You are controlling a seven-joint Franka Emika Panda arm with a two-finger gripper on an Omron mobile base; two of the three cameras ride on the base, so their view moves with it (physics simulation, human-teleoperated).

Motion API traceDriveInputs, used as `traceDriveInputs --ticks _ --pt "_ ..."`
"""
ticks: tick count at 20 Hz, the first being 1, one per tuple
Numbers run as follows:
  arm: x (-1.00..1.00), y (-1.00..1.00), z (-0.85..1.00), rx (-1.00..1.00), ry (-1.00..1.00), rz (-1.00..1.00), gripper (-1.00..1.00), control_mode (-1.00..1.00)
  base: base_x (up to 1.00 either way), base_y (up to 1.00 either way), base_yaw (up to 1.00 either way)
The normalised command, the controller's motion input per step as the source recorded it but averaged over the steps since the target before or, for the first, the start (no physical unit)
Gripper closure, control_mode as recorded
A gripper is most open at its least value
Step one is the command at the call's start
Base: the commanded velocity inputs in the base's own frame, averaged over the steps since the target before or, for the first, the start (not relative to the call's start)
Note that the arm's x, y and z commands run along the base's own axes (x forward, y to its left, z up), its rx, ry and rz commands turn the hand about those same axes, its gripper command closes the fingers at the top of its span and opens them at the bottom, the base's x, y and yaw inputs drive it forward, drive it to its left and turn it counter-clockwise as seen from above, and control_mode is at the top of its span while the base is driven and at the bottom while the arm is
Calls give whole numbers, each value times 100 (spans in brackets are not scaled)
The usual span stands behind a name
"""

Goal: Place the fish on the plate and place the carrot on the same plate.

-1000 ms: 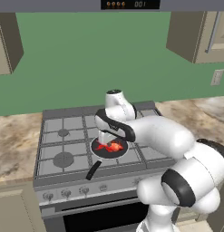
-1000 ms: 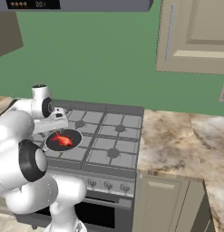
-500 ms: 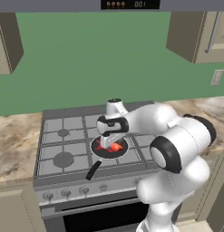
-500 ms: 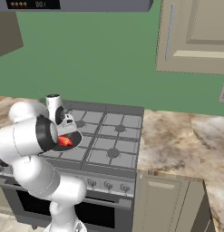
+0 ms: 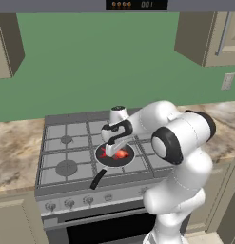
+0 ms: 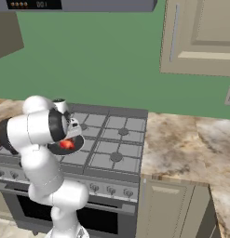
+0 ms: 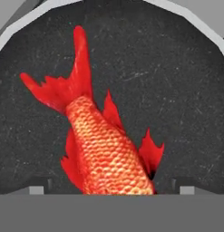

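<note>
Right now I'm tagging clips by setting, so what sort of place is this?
A rendered home kitchen, it seems: a grey gas stove with burner grates, marbled beige stone countertops, and tan wooden wall cabinets against a green wall. A red-orange finned fish lies in a black frying pan.

Glossy white rounded arm segs w/ dark joint rings, white hand point(image 5: 111, 153) w/ small dark tips.
</note>
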Motion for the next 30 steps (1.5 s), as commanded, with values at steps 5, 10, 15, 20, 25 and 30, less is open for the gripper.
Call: traceDriveInputs --ticks 5,10,15,20,25,30 --pt "8 0 -25 0 0 7 -100 -100 0 0 0" --pt "0 0 -27 -3 0 5 100 -100 0 0 0" --pt "0 0 -1 0 0 0 100 -100 0 0 0" --pt "-1 3 70 1 -11 -1 100 -100 0 0 0" --pt "-13 -2 100 13 -28 -1 100 -100 0 0 0" --pt "-29 -5 97 12 -33 -2 100 -100 0 0 0"
